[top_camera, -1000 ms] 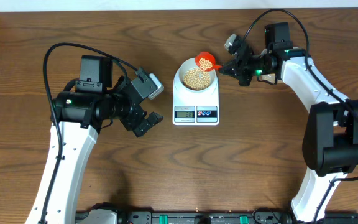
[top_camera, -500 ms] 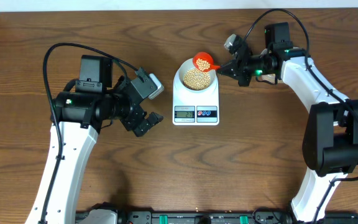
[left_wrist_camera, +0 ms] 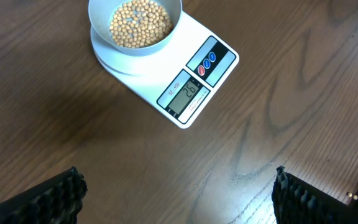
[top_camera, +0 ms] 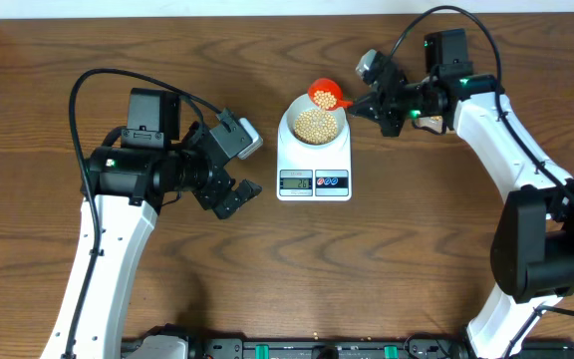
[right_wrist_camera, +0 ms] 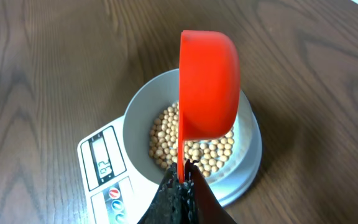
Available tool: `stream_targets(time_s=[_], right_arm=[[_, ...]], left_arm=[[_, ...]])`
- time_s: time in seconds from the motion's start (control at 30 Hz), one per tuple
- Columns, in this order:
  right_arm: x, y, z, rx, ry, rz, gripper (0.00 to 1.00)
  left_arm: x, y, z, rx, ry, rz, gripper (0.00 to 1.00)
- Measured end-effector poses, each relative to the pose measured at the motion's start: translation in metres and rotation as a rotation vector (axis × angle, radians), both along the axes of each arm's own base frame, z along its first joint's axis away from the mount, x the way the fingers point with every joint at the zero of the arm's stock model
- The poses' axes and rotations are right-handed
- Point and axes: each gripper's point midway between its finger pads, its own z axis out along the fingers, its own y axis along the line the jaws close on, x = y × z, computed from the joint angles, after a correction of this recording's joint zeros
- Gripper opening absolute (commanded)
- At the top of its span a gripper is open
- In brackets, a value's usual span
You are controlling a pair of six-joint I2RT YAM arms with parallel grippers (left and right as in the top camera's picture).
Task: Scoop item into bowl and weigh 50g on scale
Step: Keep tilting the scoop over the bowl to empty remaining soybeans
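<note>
Overhead, I saw the scale (top_camera: 314, 163) sitting around the middle of the tabletop's width, closer to the far edge than the near one. The bowl (top_camera: 290, 122) rested on its platform, already carrying a good bed of the beans (top_camera: 314, 123). My right gripper (top_camera: 358, 107) was pinched tight on the handle of the red scoop (top_camera: 327, 96), whose cup hung over the bowl's far rim, on the side towards the right edge. From the right wrist view the scoop was rolled onto its side, mouth turned away from that camera. I saw beans inside it from above.

The left gripper (left_wrist_camera: 178, 202) was spread wide and carrying nothing. It hung above bare wood on the left-edge side of the scale, apart from it.

The display (left_wrist_camera: 188, 96) was lit, and the digits looked like twenty-six, though I would not swear to them. If so, I judged the weighing about half done. More scoops were needed, then small tips near the target.
</note>
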Motion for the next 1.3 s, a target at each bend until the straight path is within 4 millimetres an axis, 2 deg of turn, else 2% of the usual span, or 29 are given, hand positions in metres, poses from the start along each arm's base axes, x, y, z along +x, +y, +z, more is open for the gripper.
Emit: stream_targets(time_s=[1.0, 1.3], right_arm=[[-0.0005, 0.0035, -0.005, -0.039, -0.006, -0.003, 0.01], [-0.0012, 0.0039, -0.0007, -0.037, -0.015, -0.001, 0.01]], left_arm=[[0.0, 0.0001, 0.0, 0.0, 0.0, 0.0, 0.98], [0.0, 0.0001, 0.0, 0.0, 0.0, 0.0, 0.98]])
